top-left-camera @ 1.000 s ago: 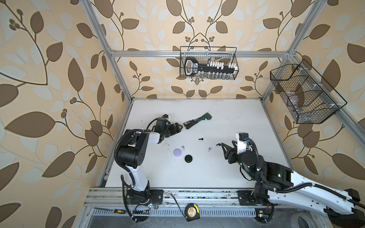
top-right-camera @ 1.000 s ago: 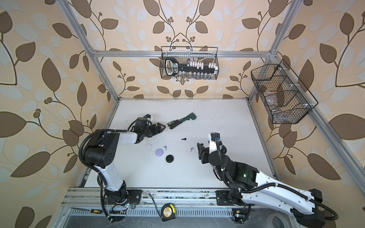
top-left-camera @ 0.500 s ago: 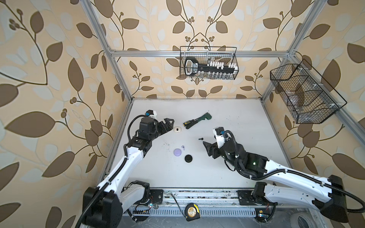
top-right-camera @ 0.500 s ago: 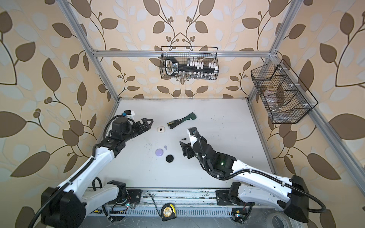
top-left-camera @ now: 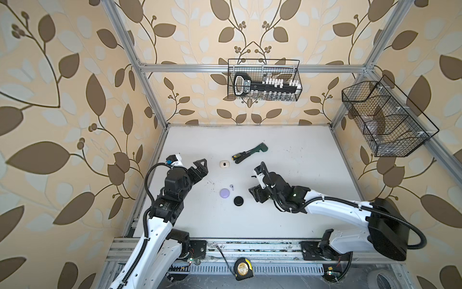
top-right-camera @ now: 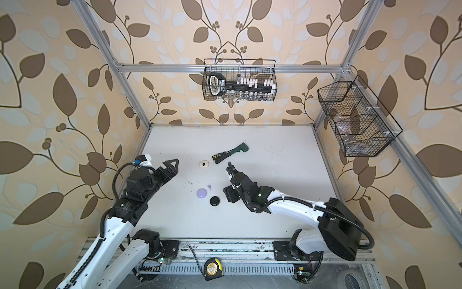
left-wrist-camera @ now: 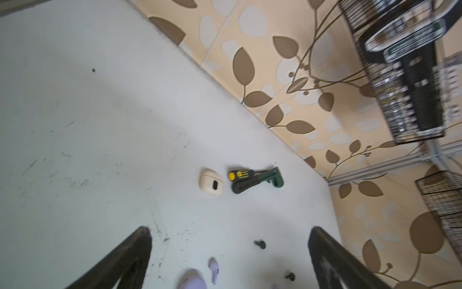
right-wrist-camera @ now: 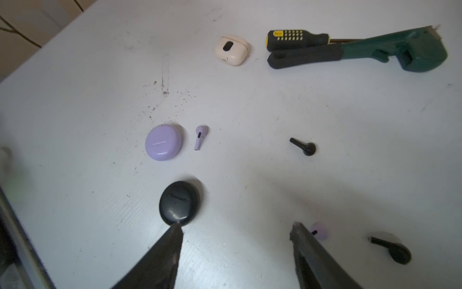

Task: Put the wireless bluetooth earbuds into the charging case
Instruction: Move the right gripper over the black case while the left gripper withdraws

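Two grippers are mine, and both stand apart-jawed with no earbud in them.

In both top views my left gripper (top-left-camera: 203, 167) hangs over the left part of the white table (top-left-camera: 287, 220). Its jaws are spread wide, and it points toward the cream case (top-left-camera: 224, 164) but is well apart from it. My right gripper (top-left-camera: 256, 196) tilts down just beside the black case (top-left-camera: 238, 201). The lilac case (top-left-camera: 224, 193) lies closed next to the black one, with a lilac earbud (top-left-camera: 231, 187) just beside it. A screwdriver (top-left-camera: 237, 157) and a green wrench (top-left-camera: 256, 149) lie together to the right of the cream case. Leaf-patterned wallpaper (top-left-camera: 75, 100) covers the walls. One wire basket (top-left-camera: 263, 80) hangs on the back wall and a second wire basket (top-left-camera: 385, 117) on the right one. A tape measure (top-left-camera: 241, 269) sits by the front rail.

In the left wrist view my fingers (left-wrist-camera: 125, 260) frame part of the table. Between them lie a black earbud (left-wrist-camera: 260, 244), the lilac earbud (left-wrist-camera: 213, 270) and a second black earbud (left-wrist-camera: 290, 276), and beyond them the cream case (left-wrist-camera: 212, 184) with a dark oval on it.

In the right wrist view my jaws are partly open and grip nothing. One fingertip (right-wrist-camera: 177, 229) meets the black case's (right-wrist-camera: 179, 202) edge, and I cannot tell whether it touches. A second lilac earbud (right-wrist-camera: 321, 231) peeks out from behind the other finger. The two black earbuds lie loose on the scuffed table, outside every case.
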